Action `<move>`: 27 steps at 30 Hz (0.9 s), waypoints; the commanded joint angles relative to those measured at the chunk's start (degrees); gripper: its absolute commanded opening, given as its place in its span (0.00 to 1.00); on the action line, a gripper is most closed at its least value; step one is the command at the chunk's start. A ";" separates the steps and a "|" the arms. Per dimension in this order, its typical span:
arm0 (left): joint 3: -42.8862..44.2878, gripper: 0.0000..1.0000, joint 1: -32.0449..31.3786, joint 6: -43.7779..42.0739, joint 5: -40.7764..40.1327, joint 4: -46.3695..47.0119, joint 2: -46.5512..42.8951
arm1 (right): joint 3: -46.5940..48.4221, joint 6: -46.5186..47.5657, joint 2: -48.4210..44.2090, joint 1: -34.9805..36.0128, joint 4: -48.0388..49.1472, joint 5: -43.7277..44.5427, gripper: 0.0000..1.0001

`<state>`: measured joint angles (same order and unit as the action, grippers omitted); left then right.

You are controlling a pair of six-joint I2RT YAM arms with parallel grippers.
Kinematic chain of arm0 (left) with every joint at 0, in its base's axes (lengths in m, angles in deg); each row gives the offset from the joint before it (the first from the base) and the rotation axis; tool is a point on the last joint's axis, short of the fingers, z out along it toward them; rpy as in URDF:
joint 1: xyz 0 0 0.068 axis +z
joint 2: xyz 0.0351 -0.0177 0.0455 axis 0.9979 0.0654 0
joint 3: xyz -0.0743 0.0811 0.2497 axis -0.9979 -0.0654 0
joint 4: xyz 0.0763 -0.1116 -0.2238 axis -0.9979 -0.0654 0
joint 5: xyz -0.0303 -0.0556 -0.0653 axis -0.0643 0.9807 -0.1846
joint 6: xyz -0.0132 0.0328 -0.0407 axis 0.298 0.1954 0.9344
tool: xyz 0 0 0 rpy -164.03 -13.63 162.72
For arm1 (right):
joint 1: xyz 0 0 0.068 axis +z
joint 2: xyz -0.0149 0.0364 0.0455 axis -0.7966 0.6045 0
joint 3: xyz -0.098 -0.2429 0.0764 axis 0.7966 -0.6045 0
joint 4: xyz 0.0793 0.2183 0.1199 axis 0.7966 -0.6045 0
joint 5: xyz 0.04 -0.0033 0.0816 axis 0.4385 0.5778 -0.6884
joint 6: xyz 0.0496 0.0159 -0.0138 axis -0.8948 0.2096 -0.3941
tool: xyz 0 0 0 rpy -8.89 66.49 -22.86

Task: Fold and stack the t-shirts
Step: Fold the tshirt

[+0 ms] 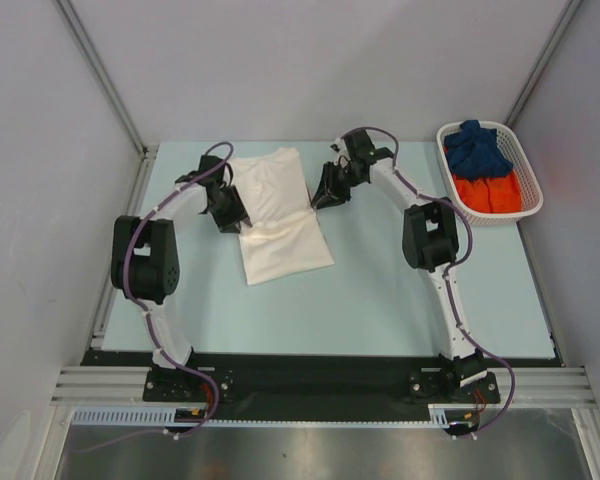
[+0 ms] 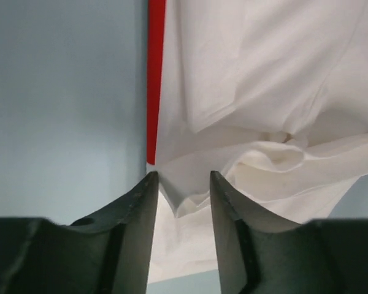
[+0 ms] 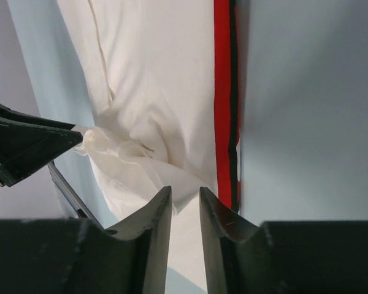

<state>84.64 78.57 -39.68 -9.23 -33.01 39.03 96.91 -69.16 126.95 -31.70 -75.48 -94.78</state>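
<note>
A white t-shirt (image 1: 285, 245) lies partly folded on the pale blue table, with a bunched ridge across its middle. A red strip of print (image 2: 156, 79) shows along its edge, and also in the right wrist view (image 3: 222, 92). My left gripper (image 1: 230, 215) is at the shirt's left edge, jaws open, a fold corner of the cloth (image 2: 264, 92) between the fingertips (image 2: 183, 174). My right gripper (image 1: 325, 197) is at the shirt's right edge, jaws narrowly open (image 3: 185, 190) over the cloth (image 3: 153, 79). A dark blue shirt (image 1: 477, 150) and an orange one (image 1: 485, 192) lie in the basket.
The white lattice basket (image 1: 528, 185) stands at the far right of the table. Grey walls enclose the table on the left, back and right. The left gripper's finger (image 3: 24, 144) shows in the right wrist view beside the bunched cloth.
</note>
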 commanded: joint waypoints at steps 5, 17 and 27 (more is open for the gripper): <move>4.90 0.69 0.65 -2.23 -1.29 1.01 -8.20 | 6.57 -0.36 -4.00 -0.63 -2.96 1.13 0.46; -18.39 0.22 -6.03 7.16 14.18 17.94 -17.98 | -9.95 2.20 -11.75 7.37 1.68 4.74 0.17; -14.54 0.17 -5.15 7.88 17.09 27.72 -4.10 | -11.99 -2.20 -5.34 7.20 13.01 -0.10 0.00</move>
<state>66.91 72.45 -32.57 5.44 -11.78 32.59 84.69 -70.14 119.47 -23.90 -68.09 -93.32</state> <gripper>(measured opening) 0.168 0.010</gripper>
